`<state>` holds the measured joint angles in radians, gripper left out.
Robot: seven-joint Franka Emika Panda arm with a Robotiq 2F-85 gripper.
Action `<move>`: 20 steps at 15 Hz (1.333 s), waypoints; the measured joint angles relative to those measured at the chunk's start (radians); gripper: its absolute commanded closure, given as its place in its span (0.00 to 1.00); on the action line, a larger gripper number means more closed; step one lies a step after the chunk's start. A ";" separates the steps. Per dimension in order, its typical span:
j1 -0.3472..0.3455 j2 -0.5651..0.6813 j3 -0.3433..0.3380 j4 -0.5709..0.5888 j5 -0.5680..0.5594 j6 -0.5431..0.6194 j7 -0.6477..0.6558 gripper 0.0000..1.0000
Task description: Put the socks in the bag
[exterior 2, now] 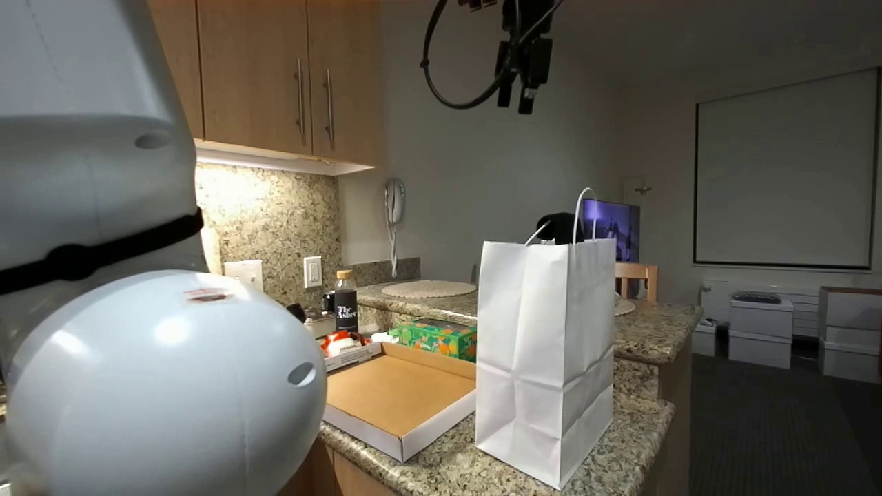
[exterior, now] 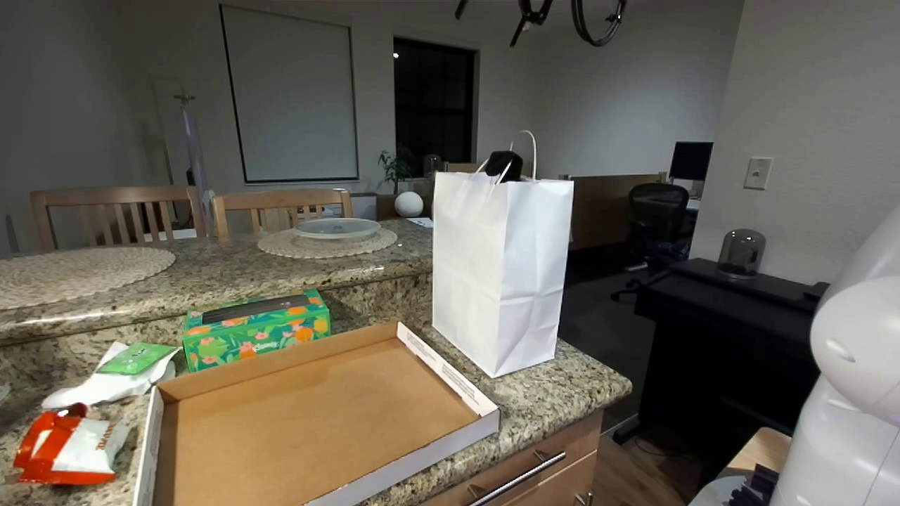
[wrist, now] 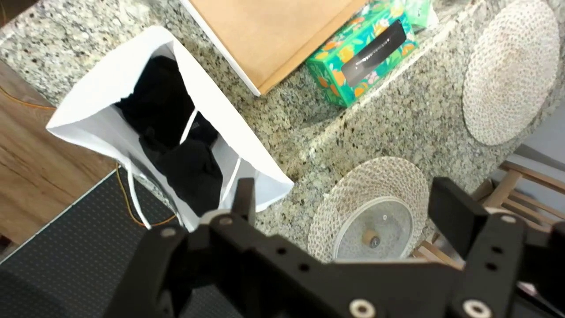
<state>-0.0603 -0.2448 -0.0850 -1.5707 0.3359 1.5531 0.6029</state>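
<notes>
- My pincer hangs above the bag, well apart from it, its fingers spread wide with nothing between them.
- The socks are inside the bag; in both exterior views a black lump, which I take for part of them, pokes up above its top edge.
- I judge the putting-in to be done, or very nearly so.
- My next move calls, I think, for going straight up from the bag, clear of its handles, which could snag a finger and tip it. If that lump ought to sit lower, a gentle push down into the bag should settle it.
- The socks look black, soft and bunched, their folds hard to make out. In the wrist view one heap lies toward one end of the bag, another toward its other end. How many there are, I cannot tell.
</notes>
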 measured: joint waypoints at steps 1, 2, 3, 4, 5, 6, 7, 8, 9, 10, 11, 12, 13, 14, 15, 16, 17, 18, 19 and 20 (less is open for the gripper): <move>0.002 0.005 0.009 0.000 0.000 -0.036 0.000 0.00; 0.003 0.011 0.021 -0.003 0.000 -0.073 0.000 0.00; 0.004 0.016 0.034 -0.010 -0.004 -0.106 0.000 0.00; 0.005 0.019 0.048 -0.022 -0.014 -0.133 0.000 0.00; 0.005 0.021 0.063 -0.038 -0.031 -0.152 0.001 0.00; 0.006 0.023 0.079 -0.056 -0.054 -0.168 0.005 0.00; 0.007 0.026 0.094 -0.076 -0.083 -0.178 0.015 0.00; 0.007 0.030 0.109 -0.096 -0.118 -0.178 0.032 0.00; 0.007 0.035 0.121 -0.114 -0.154 -0.178 0.054 0.00; 0.007 0.041 0.130 -0.129 -0.192 -0.175 0.084 0.00; 0.007 0.047 0.134 -0.141 -0.228 -0.174 0.115 0.00; 0.007 0.052 0.136 -0.150 -0.260 -0.174 0.149 0.00; 0.007 0.057 0.136 -0.154 -0.287 -0.175 0.184 0.00; 0.006 0.062 0.135 -0.157 -0.314 -0.175 0.219 0.00; 0.005 0.065 0.134 -0.158 -0.334 -0.176 0.248 0.00; 0.005 0.069 0.134 -0.159 -0.348 -0.177 0.264 0.00; 0.005 0.073 0.133 -0.159 -0.355 -0.177 0.273 0.00; 0.006 0.078 0.133 -0.159 -0.359 -0.176 0.273 0.00; 0.007 0.086 0.133 -0.159 -0.361 -0.175 0.273 0.00; 0.010 0.095 0.134 -0.159 -0.364 -0.174 0.273 0.00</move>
<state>-0.0508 -0.1496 0.0485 -1.7300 -0.0281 1.3795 0.8762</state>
